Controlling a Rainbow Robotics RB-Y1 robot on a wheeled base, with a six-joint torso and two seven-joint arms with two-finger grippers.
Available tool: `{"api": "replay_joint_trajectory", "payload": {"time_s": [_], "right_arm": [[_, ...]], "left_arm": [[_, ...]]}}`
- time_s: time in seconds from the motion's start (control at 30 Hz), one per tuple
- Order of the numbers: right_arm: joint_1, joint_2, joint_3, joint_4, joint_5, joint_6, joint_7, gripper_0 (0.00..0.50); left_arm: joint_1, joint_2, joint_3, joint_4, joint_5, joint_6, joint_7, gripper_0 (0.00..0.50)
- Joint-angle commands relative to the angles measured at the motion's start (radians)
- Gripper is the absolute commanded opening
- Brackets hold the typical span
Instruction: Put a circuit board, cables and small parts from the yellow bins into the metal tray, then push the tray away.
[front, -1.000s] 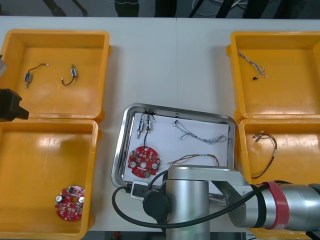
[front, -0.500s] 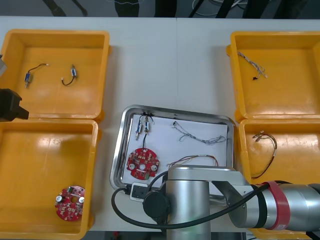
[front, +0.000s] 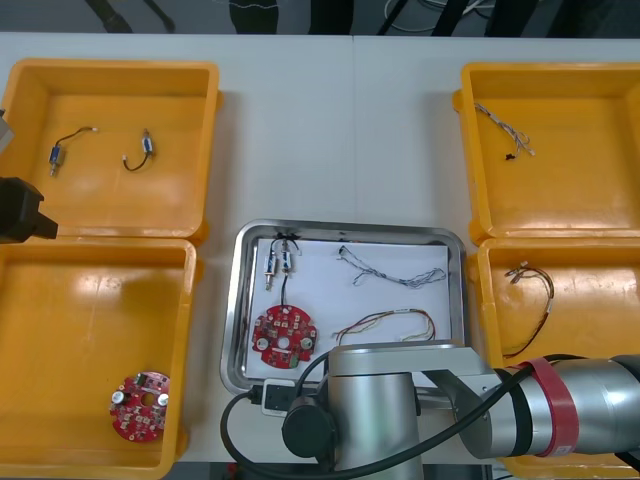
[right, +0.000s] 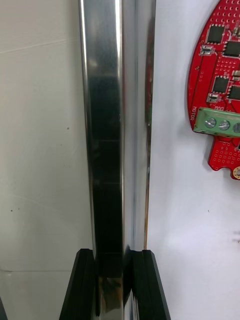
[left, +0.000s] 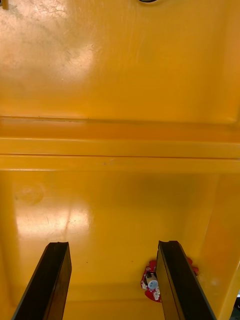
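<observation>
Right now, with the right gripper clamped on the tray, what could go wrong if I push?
1. The right gripper pinches the rim beside the board, roughly centred, but the tray may still swivel rather than slide straight.
2. Its right side lies close to the near right bin; a swivel could knock it.
3. The cables lie loose and may shift.
The left gripper hovers open over the left bins.
</observation>
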Motion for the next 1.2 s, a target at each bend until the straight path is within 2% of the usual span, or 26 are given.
{"api": "replay_joint_trajectory", "payload": {"time_s": [0.03, 0.43, 0.63, 0.77, 0.97, 1.2], "right_arm": [[-0.036, -0.013, 0.038, -0.045, -0.007, -0.016, 0.047, 0.000], [-0.076, -0.025, 0.037, -0.044, -0.030, -0.025, 0.049, 0.000], [-0.108, -0.030, 0.014, -0.010, -0.096, -0.034, 0.051, 0.000], [-0.119, -0.030, 0.003, -0.002, -0.113, -0.037, 0.054, 0.000], [-0.174, -0.030, -0.020, 0.047, -0.200, -0.057, 0.061, 0.000], [-0.211, -0.030, -0.035, 0.090, -0.239, -0.082, 0.072, 0.000]], "left_arm": [[0.022, 0.042, 0.031, -0.028, -0.009, 0.007, -0.093, 0.500], [0.022, 0.042, 0.031, -0.028, -0.009, 0.007, -0.093, 0.500], [0.022, 0.042, 0.031, -0.028, -0.009, 0.007, -0.093, 0.500], [0.022, 0.042, 0.031, -0.028, -0.009, 0.007, -0.093, 0.500], [0.022, 0.042, 0.031, -0.028, -0.009, 0.007, -0.093, 0.500], [0.022, 0.042, 0.031, -0.028, -0.009, 0.007, -0.093, 0.500]]}}
